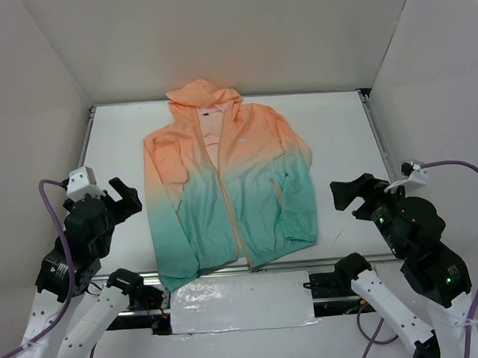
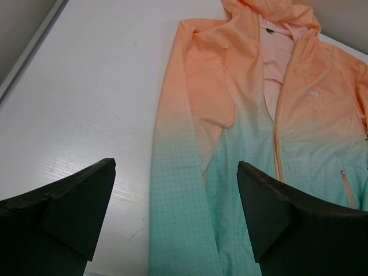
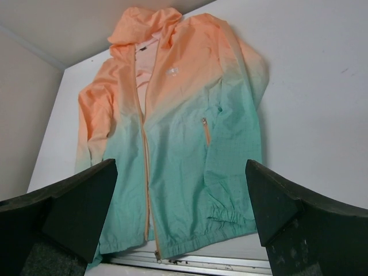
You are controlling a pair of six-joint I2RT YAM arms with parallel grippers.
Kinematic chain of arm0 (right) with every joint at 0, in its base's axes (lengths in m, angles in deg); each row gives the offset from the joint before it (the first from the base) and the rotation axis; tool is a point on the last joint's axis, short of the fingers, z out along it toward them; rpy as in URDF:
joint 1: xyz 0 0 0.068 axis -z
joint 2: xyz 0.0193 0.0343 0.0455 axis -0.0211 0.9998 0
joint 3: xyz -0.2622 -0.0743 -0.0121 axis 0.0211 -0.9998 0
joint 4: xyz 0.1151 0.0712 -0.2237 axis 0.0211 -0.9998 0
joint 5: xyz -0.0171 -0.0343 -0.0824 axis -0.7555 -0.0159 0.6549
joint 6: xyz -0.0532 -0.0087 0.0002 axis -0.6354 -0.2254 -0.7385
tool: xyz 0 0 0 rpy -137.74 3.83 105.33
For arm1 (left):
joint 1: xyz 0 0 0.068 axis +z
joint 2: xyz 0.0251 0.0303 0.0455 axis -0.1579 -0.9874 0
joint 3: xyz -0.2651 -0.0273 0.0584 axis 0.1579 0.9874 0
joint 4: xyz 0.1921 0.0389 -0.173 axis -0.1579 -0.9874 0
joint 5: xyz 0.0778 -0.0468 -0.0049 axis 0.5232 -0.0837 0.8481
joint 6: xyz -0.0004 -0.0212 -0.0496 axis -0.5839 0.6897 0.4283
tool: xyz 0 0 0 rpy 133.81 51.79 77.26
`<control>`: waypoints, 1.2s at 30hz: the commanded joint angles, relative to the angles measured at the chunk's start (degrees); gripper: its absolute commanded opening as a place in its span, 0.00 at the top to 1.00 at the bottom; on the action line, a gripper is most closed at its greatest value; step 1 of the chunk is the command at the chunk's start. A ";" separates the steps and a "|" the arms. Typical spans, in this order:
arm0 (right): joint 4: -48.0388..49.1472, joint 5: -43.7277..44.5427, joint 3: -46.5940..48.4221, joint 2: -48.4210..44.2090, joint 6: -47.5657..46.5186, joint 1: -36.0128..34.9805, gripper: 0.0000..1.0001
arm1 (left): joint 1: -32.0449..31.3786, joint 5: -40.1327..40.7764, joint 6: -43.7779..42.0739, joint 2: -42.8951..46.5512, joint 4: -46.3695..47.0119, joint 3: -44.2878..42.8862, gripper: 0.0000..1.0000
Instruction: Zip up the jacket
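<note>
Nearest you, at 6 o'clock in the top view, a crinkled silvery strip (image 1: 240, 302) lies along the table's near edge between the two arm bases. Just past it, the jacket (image 1: 259, 178) is spread flat, front up, in the middle of the white table (image 1: 332, 135). Its peach hood (image 1: 204, 95) points to 12 o'clock and its teal hem (image 1: 266, 253) to 6 o'clock, close to the near edge. The sleeves lie down along its sides.

The orange zipper (image 1: 228, 195) runs down the centre. At the neck the front gapes and shows pale lining. Lower down the two edges lie side by side, and you cannot tell whether they are joined. You can see a small white logo (image 3: 171, 71) on the chest and a short orange pocket zipper (image 3: 206, 131) lower on the same panel.

Your left gripper (image 1: 127, 196) hangs at 9 o'clock of the jacket, off the cloth, with its dark fingers (image 2: 75, 201) spread wide and nothing between them. Your right gripper (image 1: 343, 200) sits at about 3 o'clock, also clear of the jacket, spread just as wide and holding nothing. Purple cables (image 1: 53, 191) loop off both arms.
</note>
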 commanded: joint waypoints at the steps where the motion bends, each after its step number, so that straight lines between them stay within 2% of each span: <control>1: -0.36 2.01 0.93 0.81 0.21 0.30 0.00 | 0.21 0.44 0.87 -0.02 1.41 -1.38 0.01; 10: 2.81 -0.10 -0.65 -2.79 -1.10 0.21 0.00 | 0.21 -2.45 1.13 -2.38 1.58 -3.57 0.01; 14: 2.37 -1.42 -1.44 -1.21 -0.14 0.21 0.00 | 0.21 -7.89 6.40 -8.10 1.40 -5.25 0.05; 16: 3.42 -1.42 -3.02 -0.07 0.65 0.30 0.00 | -1.10 -15.79 8.95 -12.21 5.78 -3.41 0.01; 17: 3.60 -1.16 -3.46 0.54 1.09 0.21 0.00 | -2.68 -17.12 11.74 -13.80 7.29 -2.09 0.01; 18: 3.69 -0.99 -3.81 2.11 1.35 0.30 0.00 | -9.39 -14.96 13.51 -15.56 8.69 -1.47 0.01; 20: 3.34 -1.25 -3.21 4.05 1.45 0.30 0.00 | -19.43 -7.60 19.29 -21.79 9.94 -2.16 0.01; 21: 2.64 -1.25 -2.94 5.80 1.36 0.21 0.00 | -29.23 -3.56 21.33 -24.60 9.42 -3.12 0.01; 22: 2.11 -1.33 -2.33 7.21 1.10 0.13 0.00 | -34.72 3.01 26.13 -30.63 4.71 -6.35 0.01; 25: 2.20 -2.12 -2.06 7.58 0.92 0.13 0.00 | -37.40 6.93 31.88 -39.80 -0.86 -8.84 0.01; 30: 3.60 -3.62 -3.90 6.96 0.39 0.13 0.00 | -44.25 5.01 41.81 -47.55 -1.31 -6.56 0.01; 32: 3.78 -4.41 -4.25 7.31 0.13 0.13 0.00 | -46.10 4.40 44.10 -49.49 -1.40 -6.30 0.01; 36: 4.39 -5.90 -4.61 7.05 -0.05 0.13 0.00 | -46.29 1.76 43.24 -52.83 1.22 -6.12 0.07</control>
